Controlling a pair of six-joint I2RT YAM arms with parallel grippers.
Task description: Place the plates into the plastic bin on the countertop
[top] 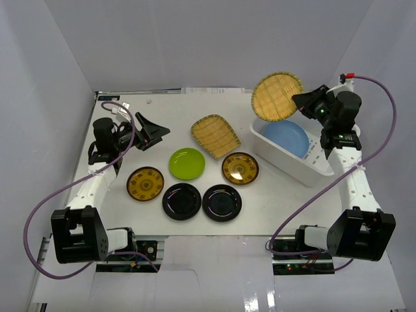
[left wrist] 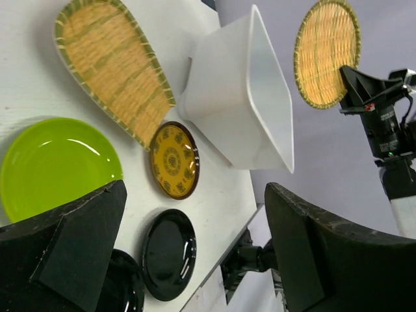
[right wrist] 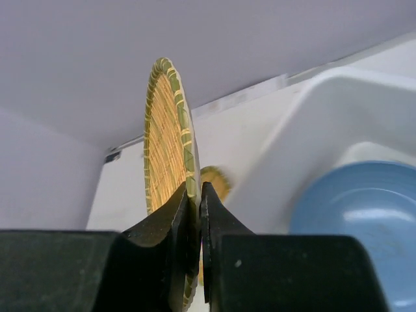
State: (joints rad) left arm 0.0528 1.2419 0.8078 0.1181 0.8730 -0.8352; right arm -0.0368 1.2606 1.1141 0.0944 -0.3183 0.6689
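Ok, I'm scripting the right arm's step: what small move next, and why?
Probably lower the right gripper toward the plastic bin: it grips the round woven plate by the rim, on edge, in the air near the far corner, and only the blue plate lies inside.

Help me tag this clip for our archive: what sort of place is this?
Probably a robot test booth, not a kitchen: a white countertop boxed in by grey walls, two cabled arms bolted at its near edge, plates laid out beside a plastic bin, the right gripper holding a woven plate.
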